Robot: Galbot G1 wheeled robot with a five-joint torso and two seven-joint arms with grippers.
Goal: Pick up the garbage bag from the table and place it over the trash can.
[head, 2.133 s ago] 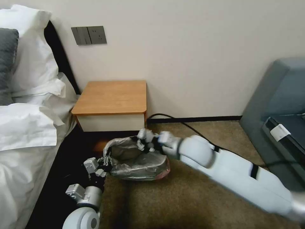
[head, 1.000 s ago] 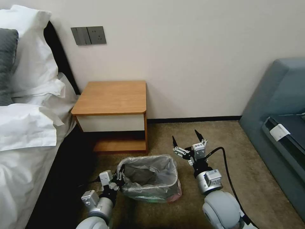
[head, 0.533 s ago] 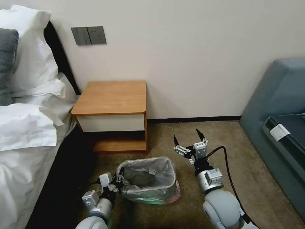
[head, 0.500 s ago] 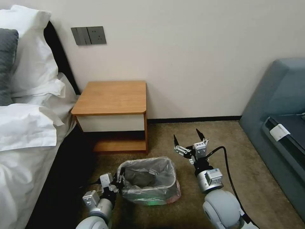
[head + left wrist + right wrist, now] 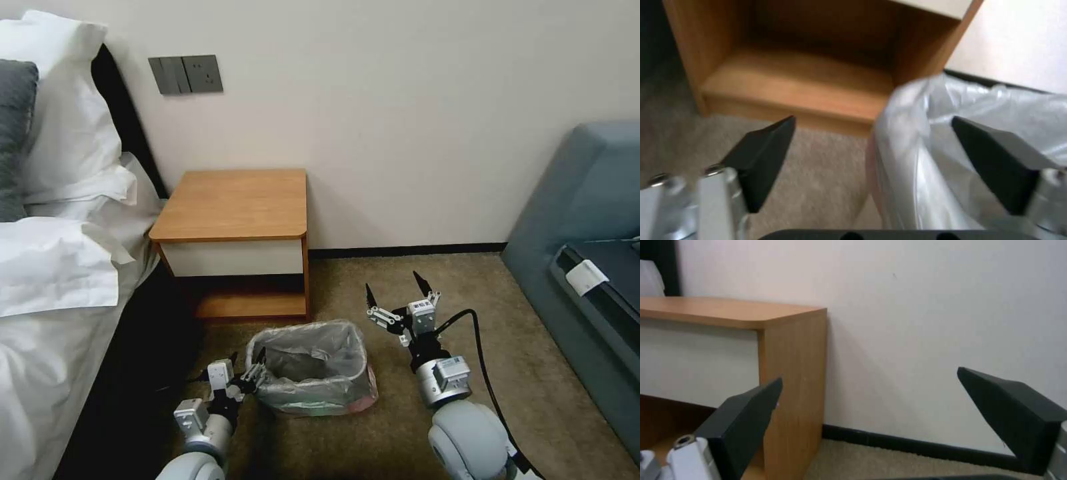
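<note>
Garbage bag (image 5: 313,363) lines the trash can (image 5: 363,369); left gripper (image 5: 245,365) straddles its rim, jaws spread; right gripper (image 5: 395,295) beside it, jaws spread.

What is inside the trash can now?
The garbage bag lines the trash can, its edge folded over the rim. The can's bottom is covered by plastic, so not visible.

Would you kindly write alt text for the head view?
A garbage bag lines the trash can on carpet before the table. The open left gripper sits at the bag's rim; the open right gripper hovers beside it.
</note>
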